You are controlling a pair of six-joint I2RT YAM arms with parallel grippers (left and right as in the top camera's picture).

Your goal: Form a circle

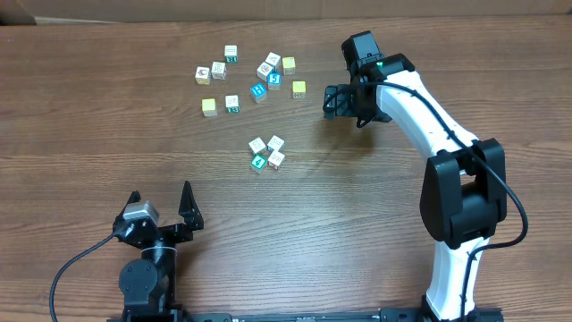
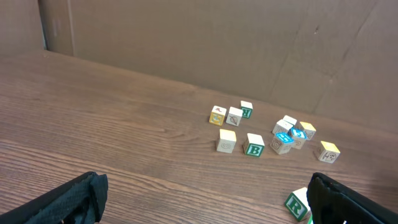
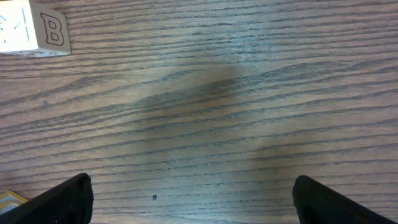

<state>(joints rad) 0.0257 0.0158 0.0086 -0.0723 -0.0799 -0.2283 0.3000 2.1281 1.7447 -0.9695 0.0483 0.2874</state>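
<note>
The circle is a tight cluster of four tiny cubes in mid-table, three white-faced and one teal-faced. My left gripper stands open near the front edge, well short of the cluster. In the left wrist view its fingers frame bare wood, and a green "R" cube peeks out beside the right finger. My right gripper hangs open to the right of the scattered cubes, up and to the right of the circle. Nothing lies between its fingers.
A loose scatter of white, teal and yellow cubes lies at the back of the table, also seen from the left wrist. A white "B" cube and a yellow cube corner sit at the left of the right wrist view.
</note>
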